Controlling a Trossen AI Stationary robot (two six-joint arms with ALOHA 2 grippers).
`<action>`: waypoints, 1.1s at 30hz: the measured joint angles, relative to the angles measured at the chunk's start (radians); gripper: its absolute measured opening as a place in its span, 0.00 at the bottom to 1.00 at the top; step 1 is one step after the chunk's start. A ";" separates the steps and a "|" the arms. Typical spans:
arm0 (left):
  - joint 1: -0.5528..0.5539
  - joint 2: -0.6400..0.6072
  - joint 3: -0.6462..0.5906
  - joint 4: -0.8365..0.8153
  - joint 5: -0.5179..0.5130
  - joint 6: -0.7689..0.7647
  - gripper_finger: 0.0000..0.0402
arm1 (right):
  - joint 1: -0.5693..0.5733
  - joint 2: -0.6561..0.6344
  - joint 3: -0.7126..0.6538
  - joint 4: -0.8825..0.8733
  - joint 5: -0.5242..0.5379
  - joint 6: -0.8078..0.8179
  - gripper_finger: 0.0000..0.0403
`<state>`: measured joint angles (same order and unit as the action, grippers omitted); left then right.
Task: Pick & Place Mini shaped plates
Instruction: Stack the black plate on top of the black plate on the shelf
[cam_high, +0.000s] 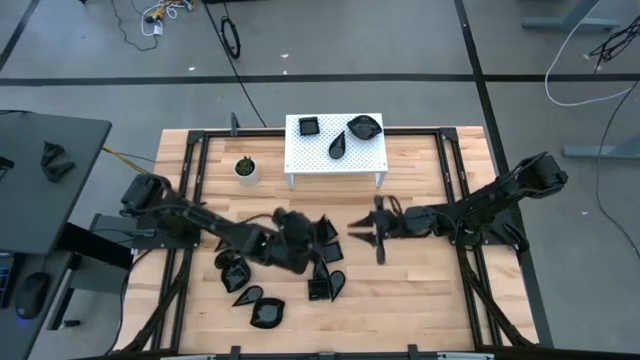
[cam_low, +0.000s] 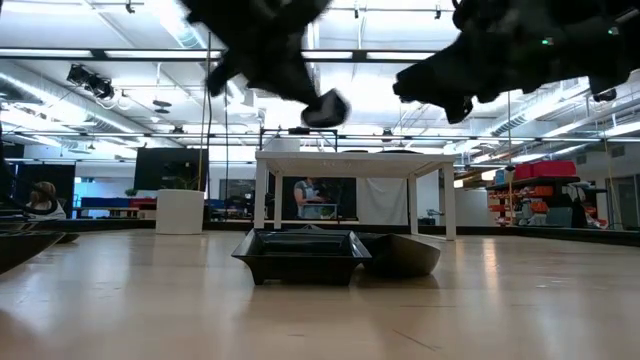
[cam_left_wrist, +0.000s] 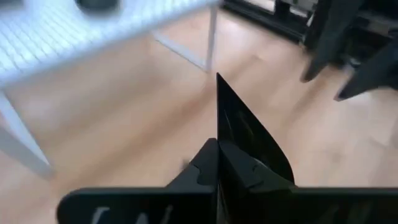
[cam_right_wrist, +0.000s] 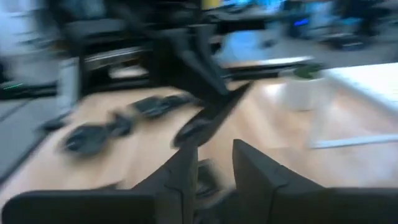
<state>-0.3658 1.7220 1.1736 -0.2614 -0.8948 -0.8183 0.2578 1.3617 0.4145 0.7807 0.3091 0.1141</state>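
Note:
My left gripper (cam_high: 318, 236) hovers above the table's middle, shut on a glossy black mini plate (cam_left_wrist: 249, 134), which also shows in the low view (cam_low: 326, 107). My right gripper (cam_high: 356, 229) is open and hangs in the air just right of it, holding nothing. Three black plates lie flat on the white perforated stand (cam_high: 335, 160): a square one (cam_high: 308, 125), a leaf-shaped one (cam_high: 365, 126) and a teardrop one (cam_high: 337, 147). Several more plates lie on the table nearer me (cam_high: 267, 315), (cam_high: 325, 285), (cam_high: 232, 272). A square plate (cam_low: 300, 255) sits closest in the low view. My left gripper pinches the black plate by one rim (cam_left_wrist: 224, 165) between its two fingers. The plate stands on edge and juts forward past the fingertips. It is lifted clear of the table, well above the plates below.
A small white pot with a green plant (cam_high: 245, 168) stands left of the stand. A black frame (cam_high: 190, 160) runs around the wooden table top. Bare wood lies between the stand and the grippers and at the near right (cam_high: 410, 300).

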 joint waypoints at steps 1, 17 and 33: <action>0.008 0.001 0.010 -0.004 -0.029 0.046 0.02 | -0.001 0.000 0.007 -0.003 0.051 0.000 0.27; 0.000 0.048 0.031 0.213 -0.092 0.326 0.02 | -0.010 0.028 0.147 -0.129 0.154 -0.097 0.45; -0.019 0.048 0.031 0.256 -0.095 0.392 0.04 | -0.010 0.028 0.146 -0.163 0.142 -0.101 0.31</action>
<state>-0.3843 1.7702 1.2041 -0.0053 -0.9897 -0.4268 0.2481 1.3899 0.5610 0.6177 0.4514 0.0133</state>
